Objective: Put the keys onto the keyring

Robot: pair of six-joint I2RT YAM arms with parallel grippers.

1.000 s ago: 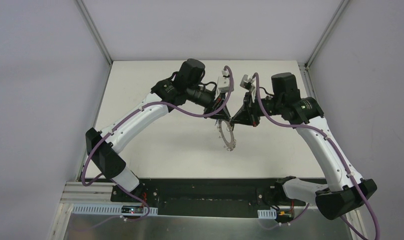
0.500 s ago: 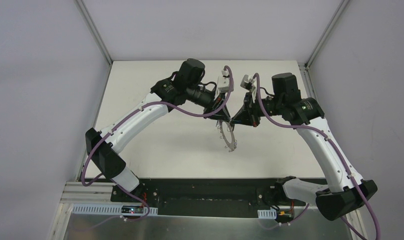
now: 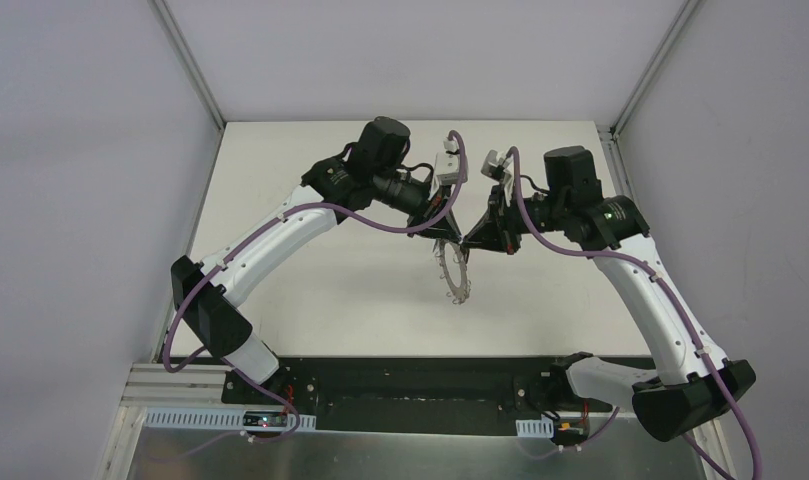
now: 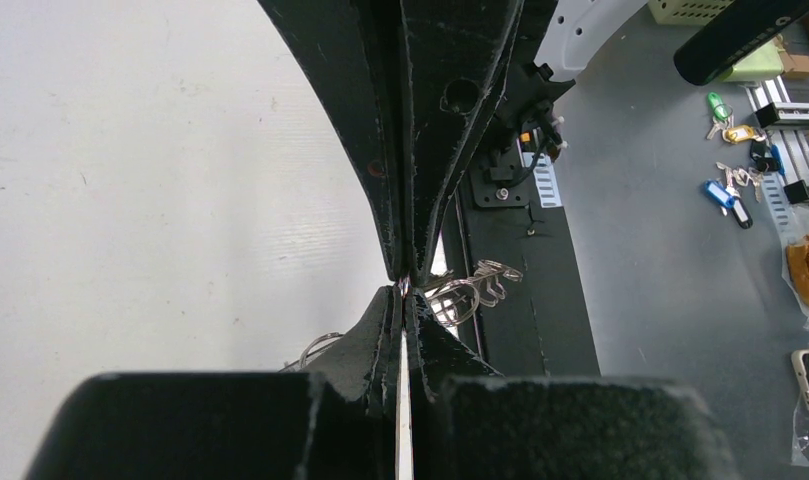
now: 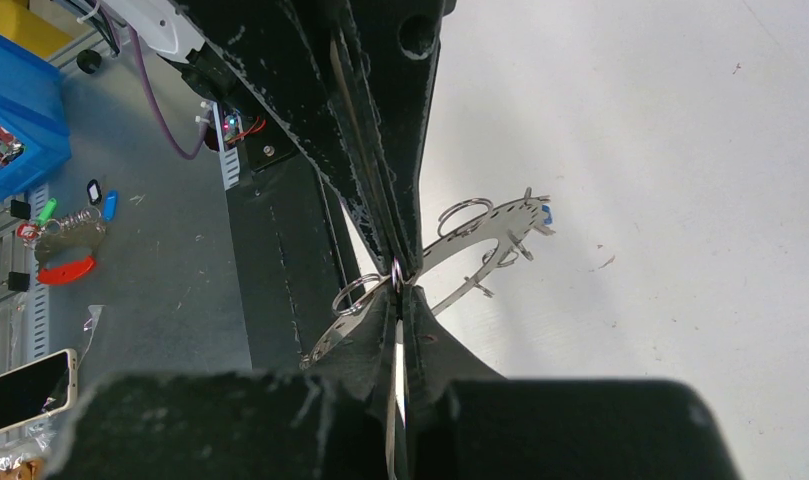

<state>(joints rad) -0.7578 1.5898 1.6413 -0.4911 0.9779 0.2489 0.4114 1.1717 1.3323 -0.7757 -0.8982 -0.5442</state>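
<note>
Jaws of left gripper (image 3: 454,236) and right gripper (image 3: 468,241) both closed, tip to tip, pinching keyring (image 3: 452,272) at its top rim, clear of surface (image 3: 320,260). Keyring's far rim seems to carry blue key (image 5: 543,213); black key on the table, likely outstanding.

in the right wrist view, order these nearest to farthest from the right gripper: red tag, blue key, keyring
1. keyring: pinched at the tips of the right gripper, in the middle of the view.
2. blue key: at the ring's far right end.
3. red tag: far left of the view.
</note>
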